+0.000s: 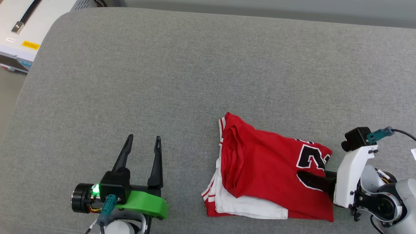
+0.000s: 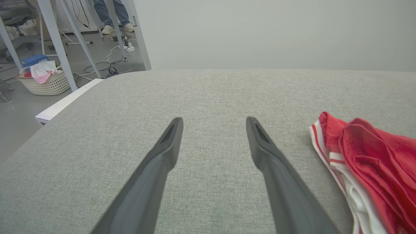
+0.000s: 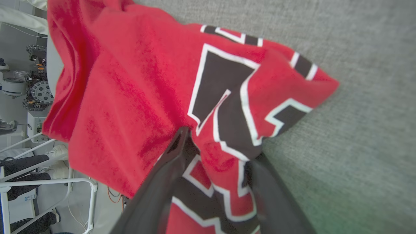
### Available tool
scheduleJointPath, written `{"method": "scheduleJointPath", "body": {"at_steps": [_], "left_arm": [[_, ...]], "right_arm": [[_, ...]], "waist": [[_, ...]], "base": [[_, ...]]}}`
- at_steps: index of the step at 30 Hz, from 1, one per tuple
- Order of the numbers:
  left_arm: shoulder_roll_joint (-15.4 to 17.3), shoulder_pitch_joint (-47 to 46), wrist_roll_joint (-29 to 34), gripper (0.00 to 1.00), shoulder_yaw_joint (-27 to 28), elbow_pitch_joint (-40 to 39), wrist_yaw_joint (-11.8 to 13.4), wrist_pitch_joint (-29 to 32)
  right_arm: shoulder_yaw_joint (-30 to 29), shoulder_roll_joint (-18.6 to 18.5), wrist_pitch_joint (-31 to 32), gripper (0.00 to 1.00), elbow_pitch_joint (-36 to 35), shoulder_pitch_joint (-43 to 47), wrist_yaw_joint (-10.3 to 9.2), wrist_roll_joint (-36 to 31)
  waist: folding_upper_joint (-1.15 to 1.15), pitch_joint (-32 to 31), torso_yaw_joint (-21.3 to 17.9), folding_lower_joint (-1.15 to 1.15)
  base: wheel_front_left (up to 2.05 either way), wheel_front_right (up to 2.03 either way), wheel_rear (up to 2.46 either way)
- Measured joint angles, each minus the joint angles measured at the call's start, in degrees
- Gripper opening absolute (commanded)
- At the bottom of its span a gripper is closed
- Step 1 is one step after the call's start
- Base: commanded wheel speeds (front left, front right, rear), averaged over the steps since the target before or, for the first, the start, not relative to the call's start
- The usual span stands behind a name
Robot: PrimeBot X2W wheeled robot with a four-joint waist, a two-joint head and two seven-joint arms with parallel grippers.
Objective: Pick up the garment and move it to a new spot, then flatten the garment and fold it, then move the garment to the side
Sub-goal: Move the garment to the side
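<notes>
Black numerals (image 1: 310, 157) with white outlines stand on the red garment (image 1: 260, 162), near its right end; they are creased and partly covered; the one that shows best looks like a 2, the rest cannot be read; far left, a yellow label (image 1: 30, 45) on a white device (image 1: 48, 19) carries print too small to read.

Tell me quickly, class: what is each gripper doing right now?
Left gripper: open, holding nothing, over the grey cushion.
Right gripper: closing, fingers astride the red shirt at its edge, not clamped on it.
</notes>
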Motion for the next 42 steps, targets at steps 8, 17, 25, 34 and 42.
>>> {"method": "scheduleJointPath", "body": {"at_steps": [8, 17, 25, 34, 42], "left_arm": [[0.00, -0.04, -0.57, 1.00, -0.20, 0.30, 0.32, 0.00], [0.01, 0.27, -0.59, 1.00, 0.12, 0.18, 0.67, 0.00], [-0.01, 0.63, -0.62, 1.00, 0.96, -0.41, 0.68, 0.00], [-0.02, 0.55, -0.35, 1.00, 2.02, -1.59, 0.57, 0.00], [0.08, -0.53, 0.68, 1.00, 3.76, -2.91, -0.10, 0.00]], "right_arm": [[1.83, -1.68, -5.80, 0.00, -0.76, -0.12, 0.00, 0.79], [1.94, -7.08, -10.36, 0.00, -5.25, -2.27, -0.01, -1.11], [1.53, -13.17, -12.18, 0.00, -9.27, -5.51, -0.01, -6.03], [-0.70, -15.93, -12.61, 0.00, -10.93, -8.30, -0.01, -7.27], [-2.74, -17.31, -12.68, 0.00, -10.78, -10.38, -0.01, -8.14]], "waist": [[0.00, -1.06, -0.78, 0.00], [0.00, -2.40, -3.21, 0.00], [0.00, -2.73, -7.45, 0.00], [0.00, -1.94, -13.42, 0.00], [0.00, 1.18, -16.74, 0.00]], "base": [[0.00, 0.00, 0.00], [0.00, 0.00, 0.00], [0.00, 0.00, 0.00], [0.00, 0.00, 0.00], [0.00, 0.00, 0.00]]}}
